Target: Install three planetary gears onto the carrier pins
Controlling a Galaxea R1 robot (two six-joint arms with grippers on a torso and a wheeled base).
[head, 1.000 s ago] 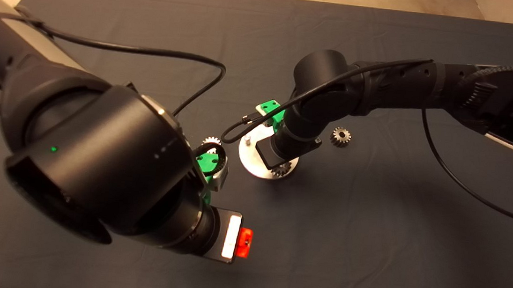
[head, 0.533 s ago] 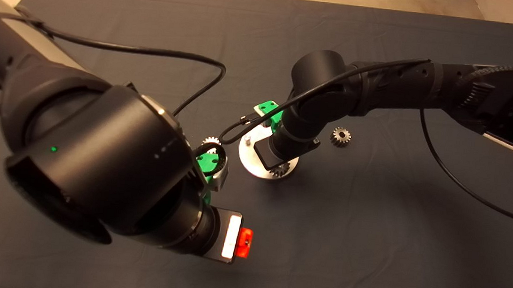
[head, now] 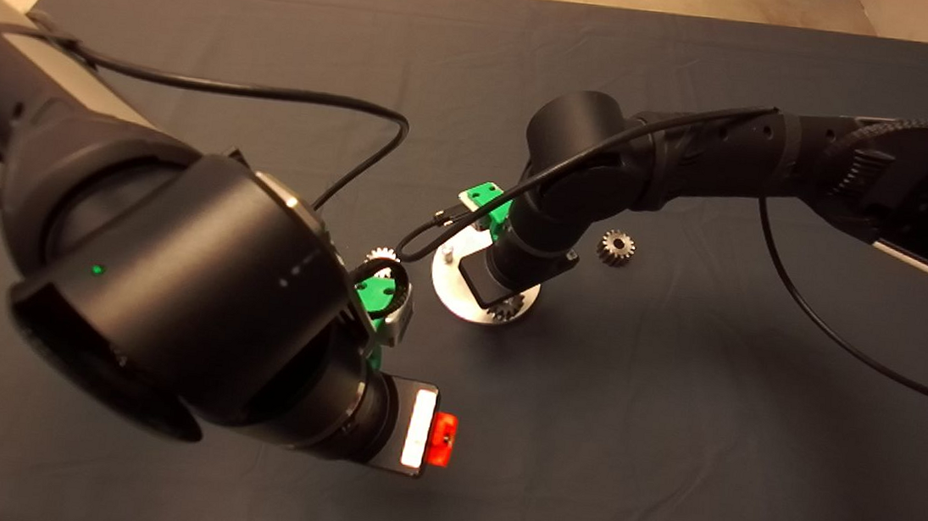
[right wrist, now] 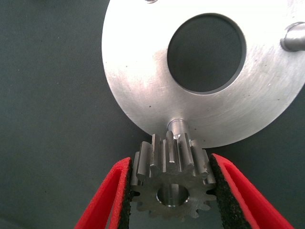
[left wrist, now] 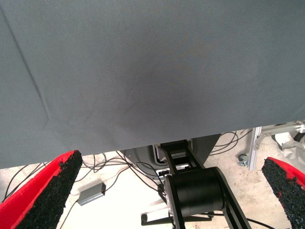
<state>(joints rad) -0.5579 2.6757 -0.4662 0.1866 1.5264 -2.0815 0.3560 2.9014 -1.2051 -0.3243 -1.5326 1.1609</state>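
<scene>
My right gripper [right wrist: 170, 164] is shut on one planetary gear [right wrist: 171, 183], dark grey steel, its bore facing the camera. That gear hangs at the rim of the silver disc [right wrist: 138, 71], just beside one of the carrier pins [right wrist: 177, 128] and not on it. A second pin [right wrist: 295, 37] stands across the large centre hole. In the head view the right arm covers most of the disc [head: 451, 293], with the held gear [head: 508, 306] at its near edge. Another gear [head: 617, 247] lies on the mat to the right. A third gear [head: 384, 254] peeks out by the left arm. My left gripper [left wrist: 172, 162] is open and holds nothing.
The dark mat [head: 667, 450] covers the table. The bulky left arm [head: 171, 292] fills the near left, its cable [head: 293, 95] looping over the mat. Past the mat's edge, the left wrist view shows floor, cables and a black stand [left wrist: 195, 195].
The right arm has shifted very slightly over the disc, keeping its hold on the gear. The left arm has stayed where it was.
</scene>
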